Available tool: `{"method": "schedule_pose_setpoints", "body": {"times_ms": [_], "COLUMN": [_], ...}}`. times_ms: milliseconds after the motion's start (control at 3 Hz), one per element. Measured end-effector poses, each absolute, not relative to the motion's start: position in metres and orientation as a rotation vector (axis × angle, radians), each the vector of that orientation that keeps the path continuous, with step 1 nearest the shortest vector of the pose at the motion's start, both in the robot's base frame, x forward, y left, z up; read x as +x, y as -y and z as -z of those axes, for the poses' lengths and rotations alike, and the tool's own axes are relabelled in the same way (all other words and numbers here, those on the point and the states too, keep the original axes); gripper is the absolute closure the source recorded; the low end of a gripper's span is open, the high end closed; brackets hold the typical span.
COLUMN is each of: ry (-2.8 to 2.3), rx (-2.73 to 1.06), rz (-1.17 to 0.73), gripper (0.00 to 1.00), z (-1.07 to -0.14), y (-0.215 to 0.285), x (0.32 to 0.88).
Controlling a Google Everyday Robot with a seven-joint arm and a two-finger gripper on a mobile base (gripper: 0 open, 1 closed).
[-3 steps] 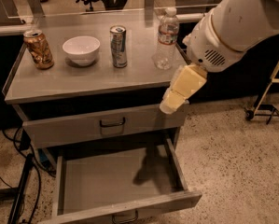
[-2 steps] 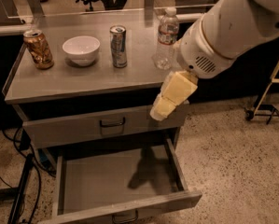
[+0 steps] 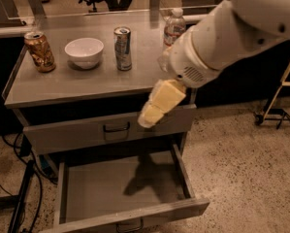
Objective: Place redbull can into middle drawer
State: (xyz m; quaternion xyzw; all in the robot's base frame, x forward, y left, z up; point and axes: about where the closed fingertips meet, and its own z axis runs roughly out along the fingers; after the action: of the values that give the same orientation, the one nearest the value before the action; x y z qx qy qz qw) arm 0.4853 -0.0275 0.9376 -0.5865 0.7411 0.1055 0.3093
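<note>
The redbull can (image 3: pixel 122 48) stands upright on the grey cabinet top (image 3: pixel 76 84), right of the white bowl (image 3: pixel 84 52). The middle drawer (image 3: pixel 120 191) is pulled wide open below, and nothing shows inside it but the arm's shadow. My gripper (image 3: pixel 159 104), with cream-coloured fingers, hangs in front of the cabinet's front edge. It is over the shut upper drawer (image 3: pixel 110 130), lower than the can and to its right, and well apart from it. It holds nothing that I can see.
A stout brown-gold can (image 3: pixel 40 51) stands at the top's left end. A clear water bottle (image 3: pixel 173 29) stands behind my arm at the right. Cables (image 3: pixel 18 198) lie on the floor at the left. A metal stand (image 3: pixel 278 113) is at the far right.
My arm and gripper have moved left and a little nearer the cabinet front. The cans, bowl, bottle and drawers have not moved.
</note>
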Motion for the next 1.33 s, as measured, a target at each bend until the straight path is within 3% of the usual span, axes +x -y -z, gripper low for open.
{"method": "schedule_pose_setpoints", "body": {"times_ms": [333,1333], "ry": [-1.884,-1.872], "rx": [-1.561,-1.526], "rz": [-0.387,-0.415], "gripper": [0.0,0.0], "z": [-0.914,-0.887], "y": [-0.024,-0.046], "x": [0.509,0.523]}}
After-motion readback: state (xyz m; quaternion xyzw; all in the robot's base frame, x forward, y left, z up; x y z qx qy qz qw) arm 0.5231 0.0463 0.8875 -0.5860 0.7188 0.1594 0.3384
